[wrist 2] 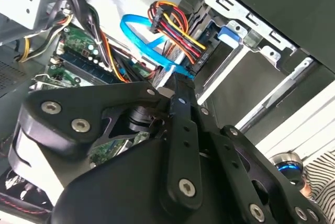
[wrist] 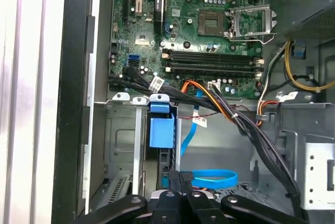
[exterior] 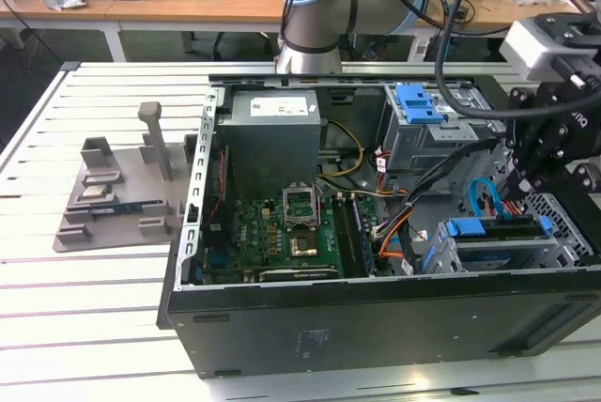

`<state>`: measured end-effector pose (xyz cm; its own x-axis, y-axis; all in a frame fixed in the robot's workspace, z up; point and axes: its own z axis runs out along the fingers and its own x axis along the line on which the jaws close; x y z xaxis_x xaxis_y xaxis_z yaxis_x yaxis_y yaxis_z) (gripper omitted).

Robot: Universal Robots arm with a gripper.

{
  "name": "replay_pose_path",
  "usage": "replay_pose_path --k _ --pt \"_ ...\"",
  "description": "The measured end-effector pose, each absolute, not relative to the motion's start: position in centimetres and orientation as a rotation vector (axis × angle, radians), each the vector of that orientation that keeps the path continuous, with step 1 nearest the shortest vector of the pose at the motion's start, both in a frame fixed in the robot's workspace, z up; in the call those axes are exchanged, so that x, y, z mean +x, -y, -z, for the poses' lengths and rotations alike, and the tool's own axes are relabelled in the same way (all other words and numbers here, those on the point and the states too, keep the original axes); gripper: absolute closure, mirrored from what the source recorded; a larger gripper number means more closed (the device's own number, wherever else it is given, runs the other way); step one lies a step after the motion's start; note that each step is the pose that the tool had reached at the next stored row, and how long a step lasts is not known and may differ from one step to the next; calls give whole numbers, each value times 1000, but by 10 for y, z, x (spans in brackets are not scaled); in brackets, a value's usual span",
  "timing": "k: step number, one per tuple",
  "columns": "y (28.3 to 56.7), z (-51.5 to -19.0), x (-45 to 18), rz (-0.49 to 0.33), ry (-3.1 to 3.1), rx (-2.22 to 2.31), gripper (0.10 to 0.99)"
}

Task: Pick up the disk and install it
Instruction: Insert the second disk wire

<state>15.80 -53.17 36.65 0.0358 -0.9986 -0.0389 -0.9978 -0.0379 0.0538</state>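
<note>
Pincer (exterior: 515,197) above blue-railed disk (exterior: 498,230) seated in cage, label unreadable

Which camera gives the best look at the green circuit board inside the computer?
The first wrist view: it faces the motherboard squarely, showing its socket and memory slots. The exterior view sees it at a slant, beside cables. The second wrist view catches a strip.

I see the gripper's black linkage (wrist 2: 178,130) close before me, its screwed arms meeting at a narrow tip. Just past that tip a blue flat cable (wrist 2: 144,43) loops beside a red, yellow and black wire bundle (wrist 2: 175,30). The green motherboard (wrist 2: 78,51) lies beyond, a grey metal drive cage (wrist 2: 246,30) alongside.
</note>
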Motion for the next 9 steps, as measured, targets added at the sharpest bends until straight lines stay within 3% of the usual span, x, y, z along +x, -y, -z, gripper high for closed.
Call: replay_pose_path --k 9 --pt "531 -373 158 102 2171 2252 980"
